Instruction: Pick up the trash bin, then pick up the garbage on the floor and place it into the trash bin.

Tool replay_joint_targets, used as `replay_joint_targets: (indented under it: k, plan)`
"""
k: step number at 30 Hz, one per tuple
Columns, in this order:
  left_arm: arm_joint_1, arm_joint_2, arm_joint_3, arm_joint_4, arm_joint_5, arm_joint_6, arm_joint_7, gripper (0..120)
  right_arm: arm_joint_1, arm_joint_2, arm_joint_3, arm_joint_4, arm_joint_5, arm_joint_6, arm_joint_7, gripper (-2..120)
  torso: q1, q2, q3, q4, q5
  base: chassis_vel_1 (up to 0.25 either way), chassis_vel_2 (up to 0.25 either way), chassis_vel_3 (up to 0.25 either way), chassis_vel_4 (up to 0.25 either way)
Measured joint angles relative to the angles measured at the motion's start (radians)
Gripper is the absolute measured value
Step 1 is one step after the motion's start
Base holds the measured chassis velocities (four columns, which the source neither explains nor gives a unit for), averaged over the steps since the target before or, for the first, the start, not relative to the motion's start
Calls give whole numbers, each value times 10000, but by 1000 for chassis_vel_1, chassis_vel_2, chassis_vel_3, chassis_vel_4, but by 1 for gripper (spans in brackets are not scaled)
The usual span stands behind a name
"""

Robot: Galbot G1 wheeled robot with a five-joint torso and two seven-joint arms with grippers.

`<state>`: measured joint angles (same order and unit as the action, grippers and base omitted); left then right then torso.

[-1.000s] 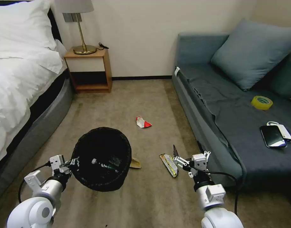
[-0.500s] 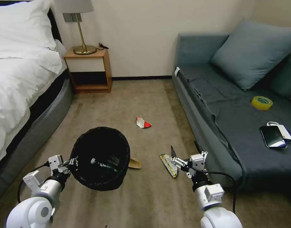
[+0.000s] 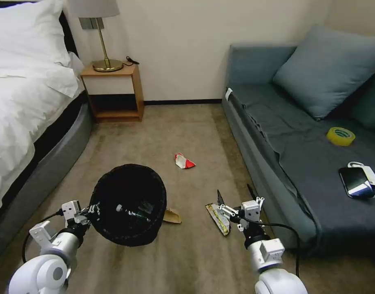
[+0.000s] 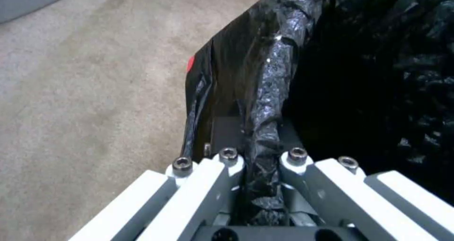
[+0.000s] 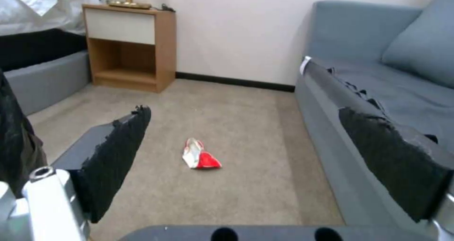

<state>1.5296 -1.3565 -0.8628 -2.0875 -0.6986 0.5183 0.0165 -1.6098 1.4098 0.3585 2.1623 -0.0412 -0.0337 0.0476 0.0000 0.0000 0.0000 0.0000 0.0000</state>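
Left tool [image 3: 90,209] pinches the trash bin [image 3: 128,204] rim (bottle [image 3: 132,212] inside). Right tool [image 3: 233,197] spread, hanging over the yellow wrapper [image 3: 218,218]. Cardboard scrap [image 3: 172,216] sits between bin and wrapper. Red-and-white wrapper [image 3: 184,161] lies on carpet well ahead; sofa [image 3: 285,163] beside right tool.

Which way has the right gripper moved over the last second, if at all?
Yes. In the head view the right gripper has edged slightly left, closer to the yellow snack wrapper, which lies on the carpet.

Beige carpet [image 3: 155,130] carries a red-and-white wrapper [image 3: 184,161], yellow wrapper [image 3: 218,218], and seemingly a cardboard scrap [image 3: 172,216].
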Motion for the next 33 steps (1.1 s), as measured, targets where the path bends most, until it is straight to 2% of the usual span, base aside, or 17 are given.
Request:
replay_joint_targets:
  k: [33]
  plan:
    - [-100, 149, -72, 18, -97, 12, 23, 3, 318, -214, -129, -477, 299, -166, 173, 100, 0, 0, 0, -1, 0, -45, 43, 46, -44]
